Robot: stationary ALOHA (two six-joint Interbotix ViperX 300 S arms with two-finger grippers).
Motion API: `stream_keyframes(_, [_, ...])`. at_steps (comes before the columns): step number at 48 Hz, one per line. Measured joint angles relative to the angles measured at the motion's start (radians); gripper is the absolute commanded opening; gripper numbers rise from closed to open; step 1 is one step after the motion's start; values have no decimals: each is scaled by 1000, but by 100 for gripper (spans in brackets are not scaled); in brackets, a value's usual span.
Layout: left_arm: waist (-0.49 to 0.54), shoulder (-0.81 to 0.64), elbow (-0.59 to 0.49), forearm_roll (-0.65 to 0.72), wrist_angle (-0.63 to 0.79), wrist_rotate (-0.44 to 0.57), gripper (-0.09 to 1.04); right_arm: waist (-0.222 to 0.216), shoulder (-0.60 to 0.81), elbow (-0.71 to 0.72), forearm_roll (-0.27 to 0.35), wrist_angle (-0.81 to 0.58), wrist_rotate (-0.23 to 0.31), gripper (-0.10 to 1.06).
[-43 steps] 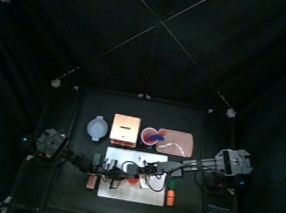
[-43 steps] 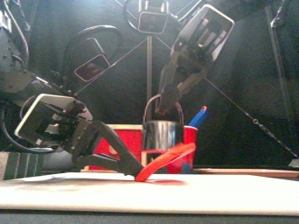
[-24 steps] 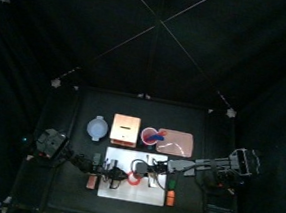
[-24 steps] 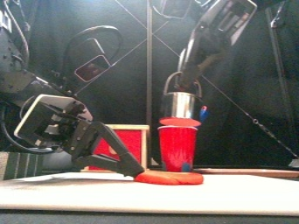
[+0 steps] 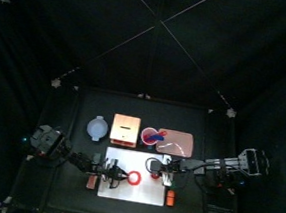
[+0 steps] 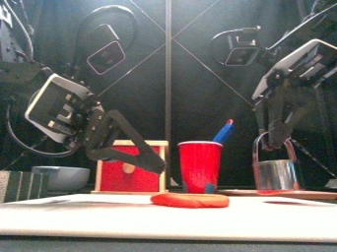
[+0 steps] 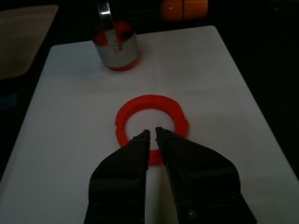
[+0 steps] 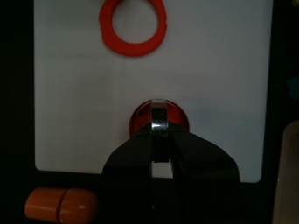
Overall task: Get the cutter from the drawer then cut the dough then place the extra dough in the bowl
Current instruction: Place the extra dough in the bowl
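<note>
On the white cutting board (image 7: 222, 105), the cutter (image 6: 274, 175) has been carried away from the red dough ring (image 6: 188, 200) by the right gripper (image 6: 273, 145), which is clamped on it, so the cut is judged done. The ring is left flat just under the left gripper (image 7: 152, 133), its jaws narrowed and empty. A red centre (image 8: 160, 114) is seen inside the cutter.

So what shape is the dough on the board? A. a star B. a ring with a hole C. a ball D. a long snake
B: the left wrist view shows the red dough lying flat as a ring, with the white board showing through its hole.
</note>
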Motion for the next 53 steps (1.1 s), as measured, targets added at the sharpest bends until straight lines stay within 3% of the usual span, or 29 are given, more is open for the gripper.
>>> stream_keyframes(14, [14, -41, 0, 2, 28, 0, 60, 0, 11, 20, 28, -26, 0, 45])
stream_keyframes(34, [37, -43, -9, 31, 29, 0, 60, 2, 17, 12, 95, -28, 0, 74])
stream_keyframes(48, [75, -38, -34, 83, 95, 5, 64, 6, 15, -20, 110, -28, 0, 76])
stream_keyframes(53, [98, -32, -55, 98, 160, 14, 72, 8, 15, -43, 110, -43, -2, 76])
